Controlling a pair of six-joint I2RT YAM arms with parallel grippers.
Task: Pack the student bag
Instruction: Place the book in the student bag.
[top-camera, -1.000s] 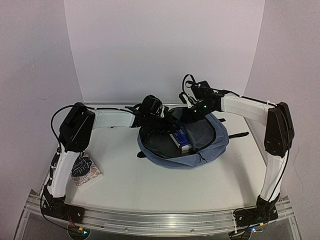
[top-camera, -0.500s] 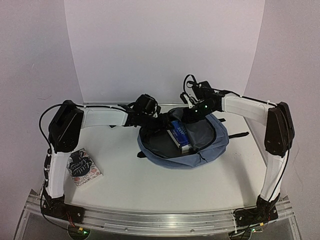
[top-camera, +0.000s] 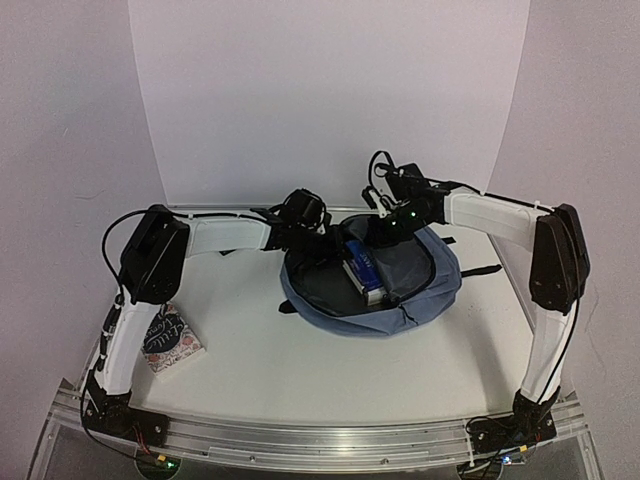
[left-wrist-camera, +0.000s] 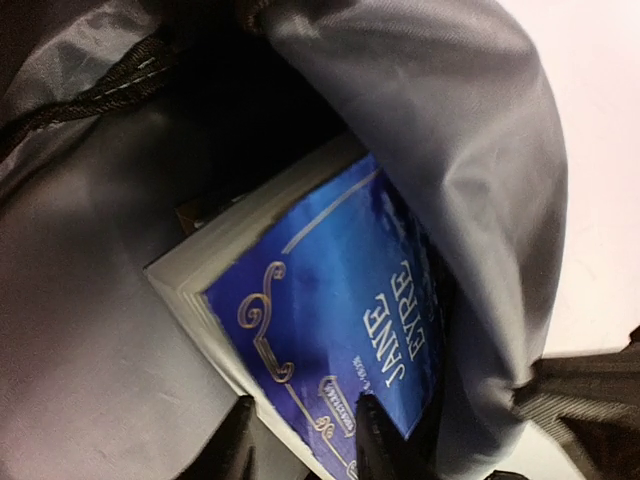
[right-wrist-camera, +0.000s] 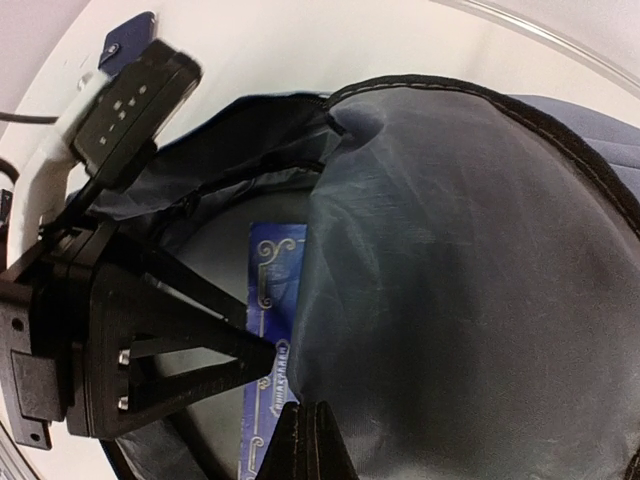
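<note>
left hand: our left hand (left-wrist-camera: 300, 440) sits inside the bag mouth with its fingers (left-wrist-camera: 238, 445) apart. the near corner of the jane eyre book (left-wrist-camera: 330, 340) lies between them, and we cannot tell whether either pad touches it.
right hand: our right hand (right-wrist-camera: 303, 425) has its fingertips closed together, pinched on the edge of the grey lining (right-wrist-camera: 450, 250), and holds the flap up off the book.
jane eyre book: blue cover up and partly under the raised flap. it rests on the bag's inner fabric, with one long side tucked beneath the lining.
student bag: the student bag (top-camera: 425, 290) lies flat on the desk (top-camera: 300, 370), towards the far side and between our two hands. its mouth is open to the left arm.
step in hand: we judge the book is in but not fully seated, so the step is to settle it and clear the left hand.
doing it well: we hold the right pinch high so the mouth stays wide. we nudge the book deeper along its long side, not down onto its corner. we then draw the left hand straight back through the opening with its fingers clear of the fabric.
what could go wrong: we judge a finger may catch the soft lining, or the book may slide back out as the hand leaves.
count, bags: one.
count, books: two, the blue one in the bag and a floral-cover book (top-camera: 170, 338) on the desk by the left arm's base.
count, hands: two, both at the bag.
</note>
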